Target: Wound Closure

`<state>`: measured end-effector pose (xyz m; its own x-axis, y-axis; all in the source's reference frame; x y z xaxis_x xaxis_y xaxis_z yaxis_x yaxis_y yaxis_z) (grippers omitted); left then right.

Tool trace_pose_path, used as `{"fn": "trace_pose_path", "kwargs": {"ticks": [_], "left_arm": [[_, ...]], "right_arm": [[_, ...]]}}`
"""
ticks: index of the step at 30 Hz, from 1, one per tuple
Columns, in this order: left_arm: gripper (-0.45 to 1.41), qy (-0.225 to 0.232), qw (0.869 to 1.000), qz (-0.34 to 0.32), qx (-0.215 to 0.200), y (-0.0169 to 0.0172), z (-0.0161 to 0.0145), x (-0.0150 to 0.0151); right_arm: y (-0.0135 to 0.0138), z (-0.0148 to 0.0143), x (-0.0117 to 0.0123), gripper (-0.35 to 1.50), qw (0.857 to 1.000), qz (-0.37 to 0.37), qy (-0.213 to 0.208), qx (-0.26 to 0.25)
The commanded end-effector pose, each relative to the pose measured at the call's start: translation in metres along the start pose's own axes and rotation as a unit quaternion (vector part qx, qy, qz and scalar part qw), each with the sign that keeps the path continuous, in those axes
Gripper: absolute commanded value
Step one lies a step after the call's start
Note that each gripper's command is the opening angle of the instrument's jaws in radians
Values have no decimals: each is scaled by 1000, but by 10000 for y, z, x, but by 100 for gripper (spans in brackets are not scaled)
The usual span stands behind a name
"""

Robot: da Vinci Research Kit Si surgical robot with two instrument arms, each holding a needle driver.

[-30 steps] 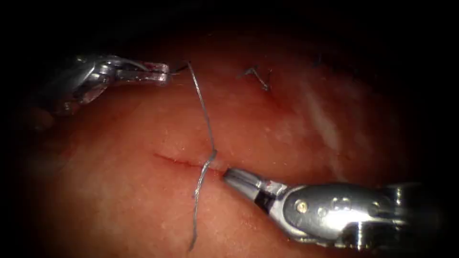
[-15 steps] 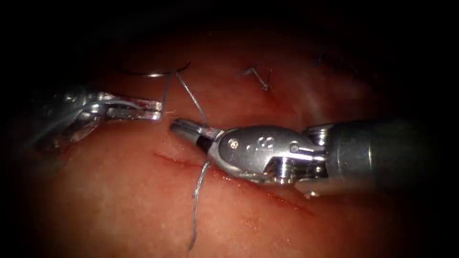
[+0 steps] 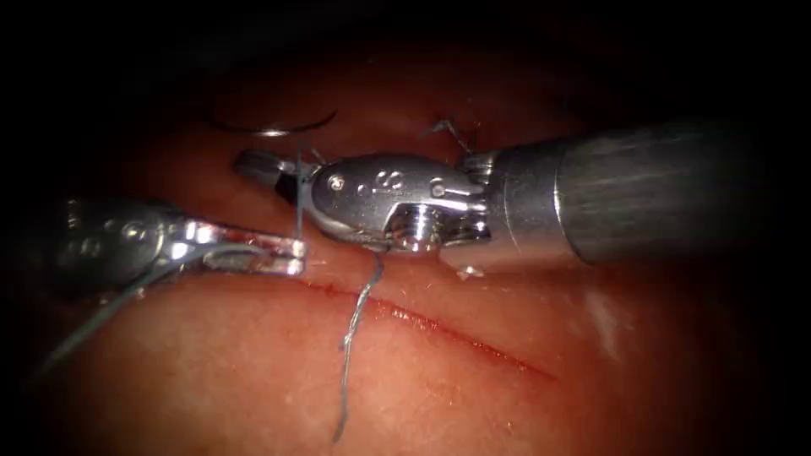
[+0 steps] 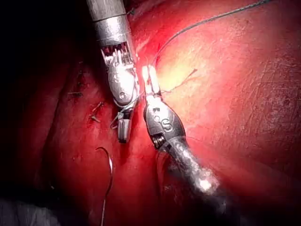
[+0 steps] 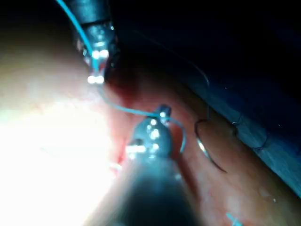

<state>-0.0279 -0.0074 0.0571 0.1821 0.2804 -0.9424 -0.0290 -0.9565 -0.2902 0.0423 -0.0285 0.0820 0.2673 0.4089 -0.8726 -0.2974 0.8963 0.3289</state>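
Since a second ago my right hand (image 3: pixel 253 166) has swung from the near side of the cut up to the far side, and my left hand (image 3: pixel 283 247) has dropped nearer and a little right, keeping hold of the thread. Now the needle (image 3: pixel 272 128) lies loose on the tissue (image 3: pixel 473 397), on the far side, beyond both hands, not in the tissue and held by neither. My left hand is closed on the thread (image 3: pixel 353 329), its tip just left of the cut (image 3: pixel 439 325); a strand trails off from it to the near left. The thread runs up from that tip and crosses my right hand's jaws, which look closed with the strand wrapped across them; whether they pinch it I cannot tell. From under my right hand the thread drops across the cut and ends in a free tail on the near side. An earlier stitch (image 3: pixel 456 135) with cut ends sits far right of the needle.
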Motion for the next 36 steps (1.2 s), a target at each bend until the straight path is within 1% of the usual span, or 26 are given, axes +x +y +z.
{"fn": "trace_pose_path", "kwargs": {"ticks": [1,6,12,21,25,30,31,32,33,34,35,36], "left_arm": [[-45,0,1000,1,-1,0,3,-9],[-45,0,1000,-4,-4,7,3,-17],[-45,-1,1000,-9,-8,7,-1,-29],[-45,-1,1000,-17,-9,-1,-8,-52],[-45,0,1000,-22,-7,-8,-12,-66],[-45,-2,1000,-22,-2,-18,-19,-80],[-45,-3,1000,-21,1,-20,-20,-81],[-45,-3,1000,-21,3,-24,-23,-85],[-45,-4,1000,-21,4,-25,-24,-87],[-45,-4,1000,-21,4,-25,-24,-87],[-45,-3,1000,-23,4,-27,-25,-88],[-45,-3,1000,-22,5,-29,-26,-90]], "right_arm": [[1,9,1,-35,1000,-1,5,0],[9,2,6,-35,999,13,40,3],[14,-12,20,-35,995,42,89,19],[13,-37,38,-35,990,61,121,39],[13,-50,41,-35,985,69,146,64],[11,-62,38,-35,980,69,160,93],[11,-64,38,-20,980,68,162,98],[11,-67,37,-18,978,67,165,107],[11,-67,37,-11,978,67,167,111],[11,-67,37,-11,978,67,167,111],[11,-67,37,-6,977,66,168,114],[11,-68,37,4,976,66,171,119]]}}
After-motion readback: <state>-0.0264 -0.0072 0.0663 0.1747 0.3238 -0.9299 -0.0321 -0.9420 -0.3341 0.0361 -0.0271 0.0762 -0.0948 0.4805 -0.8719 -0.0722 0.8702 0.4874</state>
